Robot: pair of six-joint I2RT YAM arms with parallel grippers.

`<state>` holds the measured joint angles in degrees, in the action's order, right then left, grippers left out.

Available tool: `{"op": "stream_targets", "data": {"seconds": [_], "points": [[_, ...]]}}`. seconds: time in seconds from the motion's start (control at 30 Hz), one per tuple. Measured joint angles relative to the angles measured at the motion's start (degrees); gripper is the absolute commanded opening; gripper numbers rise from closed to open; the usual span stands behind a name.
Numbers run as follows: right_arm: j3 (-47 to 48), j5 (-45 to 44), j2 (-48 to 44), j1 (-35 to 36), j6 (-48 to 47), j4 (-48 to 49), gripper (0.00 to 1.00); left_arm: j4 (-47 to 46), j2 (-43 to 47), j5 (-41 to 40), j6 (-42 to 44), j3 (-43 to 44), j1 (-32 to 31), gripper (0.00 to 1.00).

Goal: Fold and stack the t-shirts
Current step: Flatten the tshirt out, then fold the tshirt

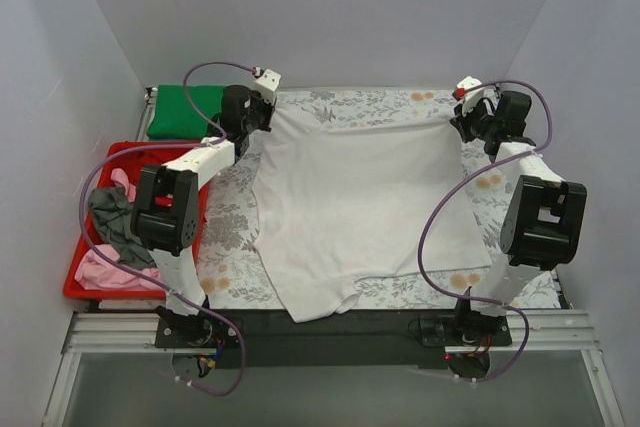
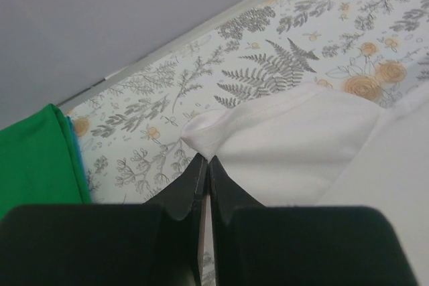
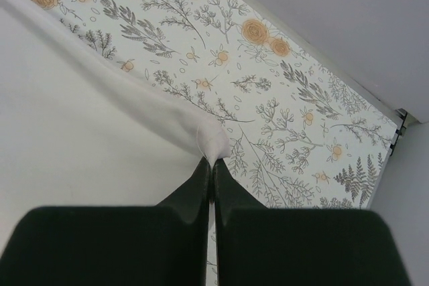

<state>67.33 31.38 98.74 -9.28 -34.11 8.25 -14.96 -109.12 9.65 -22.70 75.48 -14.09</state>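
Observation:
A large white t-shirt (image 1: 350, 197) lies spread over the floral cloth (image 1: 225, 227) in the middle of the table. My left gripper (image 1: 262, 117) is shut on its far left corner (image 2: 201, 135). My right gripper (image 1: 462, 119) is shut on its far right corner (image 3: 213, 140). The far edge hangs stretched between the two grippers. A folded green t-shirt (image 1: 185, 110) lies at the far left and also shows in the left wrist view (image 2: 37, 159). Pink (image 1: 105, 265) and grey (image 1: 115, 212) t-shirts lie crumpled in the red bin (image 1: 75, 277). No red t-shirt is in view.
The red plastic bin stands at the left of the table beside my left arm. Grey walls close in the back and both sides. The table's metal front rail (image 1: 320, 332) runs along the near edge.

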Motion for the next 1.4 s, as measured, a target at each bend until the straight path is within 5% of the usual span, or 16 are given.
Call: {"op": "stream_targets", "data": {"seconds": [0.6,1.2,1.4], "points": [[0.2,2.6,0.4,-0.1,-6.5,-7.0,0.01,23.4,22.6,6.1,0.7,-12.4,-5.5,0.00],[-7.3,3.5,-3.1,-2.1,-18.9,-15.7,0.01,36.4,27.4,4.4,-0.9,-24.3,-11.4,0.00],[-7.1,3.0,-3.1,-2.4,-23.3,-19.3,0.46,41.2,28.5,8.7,2.5,-24.6,-11.9,0.33]]}}
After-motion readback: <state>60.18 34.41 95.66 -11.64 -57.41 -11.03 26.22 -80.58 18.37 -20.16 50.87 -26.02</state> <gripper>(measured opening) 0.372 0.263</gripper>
